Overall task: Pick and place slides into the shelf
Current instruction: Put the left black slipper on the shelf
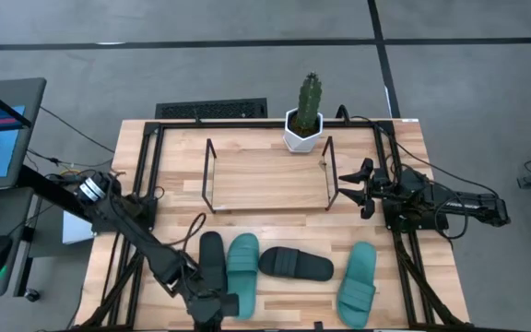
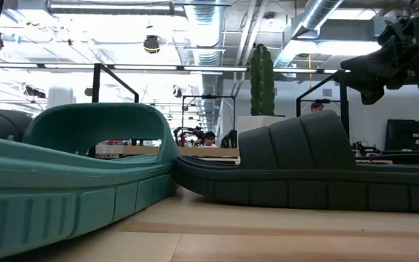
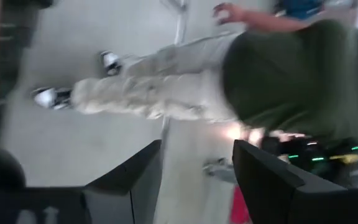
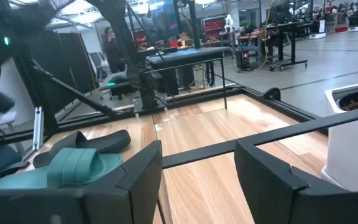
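Worktop (image 1: 275,180): pale wood, cactus pot (image 1: 304,129) behind shelf (image 1: 268,175).
Slides (image 1: 286,265): four, in front of shelf, none inside.
Left fingers (image 1: 212,312): spread, over the near edge, far from shelf.
Right fingers (image 1: 358,189): spread, beside shelf's right end.

Two dark jointed arms, black cables, angular black fingers (image 4: 138,174)

Matt rubbery slides (image 1: 289,265), pale wood shelf with thin black metal end frames, smooth pale wood table (image 1: 265,166).
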Robot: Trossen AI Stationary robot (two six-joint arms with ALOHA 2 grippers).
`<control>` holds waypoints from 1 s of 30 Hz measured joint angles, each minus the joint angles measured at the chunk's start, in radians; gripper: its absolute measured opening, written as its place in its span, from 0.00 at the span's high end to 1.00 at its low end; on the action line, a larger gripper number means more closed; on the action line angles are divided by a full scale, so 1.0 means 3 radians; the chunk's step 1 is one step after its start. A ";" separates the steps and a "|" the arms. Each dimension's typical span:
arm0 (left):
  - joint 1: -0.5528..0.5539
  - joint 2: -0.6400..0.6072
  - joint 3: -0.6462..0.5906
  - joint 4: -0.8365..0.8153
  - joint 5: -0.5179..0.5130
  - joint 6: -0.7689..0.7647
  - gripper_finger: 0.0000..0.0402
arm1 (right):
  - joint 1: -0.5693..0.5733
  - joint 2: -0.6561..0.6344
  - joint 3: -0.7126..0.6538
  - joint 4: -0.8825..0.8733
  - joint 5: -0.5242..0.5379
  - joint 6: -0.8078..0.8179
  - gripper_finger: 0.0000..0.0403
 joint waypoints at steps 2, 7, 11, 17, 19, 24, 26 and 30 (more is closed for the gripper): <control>0.0057 -0.0007 0.0315 -0.0721 0.0023 0.0204 0.54 | 0.0000 0.0000 0.0000 0.0000 0.0000 0.0000 0.52; 0.0164 -0.0027 0.1068 -0.2670 -0.0443 0.0811 0.54 | 0.0000 0.0001 -0.0001 -0.0001 0.0000 0.0000 0.52; 0.0143 -0.0027 0.1324 -0.3564 -0.1282 0.1068 0.54 | -0.0001 0.0001 0.0000 0.0000 0.0000 0.0000 0.52; 0.0030 -0.0026 0.1207 -0.3720 -0.1657 0.1001 0.54 | 0.0000 0.0000 0.0000 -0.0001 0.0000 0.0000 0.52; -0.0006 -0.0014 0.1107 -0.3724 -0.1664 0.0933 0.54 | 0.0000 0.0001 -0.0001 0.0000 0.0000 0.0000 0.52; -0.0016 -0.0015 0.0738 -0.3645 -0.1476 0.1039 0.54 | 0.0000 0.0000 -0.0001 0.0000 0.0000 0.0001 0.52; -0.0018 -0.0015 0.0586 -0.3559 -0.1294 0.1053 0.54 | 0.0000 0.0001 -0.0001 0.0000 0.0000 0.0000 0.52; -0.0062 -0.0015 0.0330 -0.3225 -0.1241 0.1233 0.54 | -0.0001 0.0000 -0.0001 0.0000 0.0001 0.0001 0.52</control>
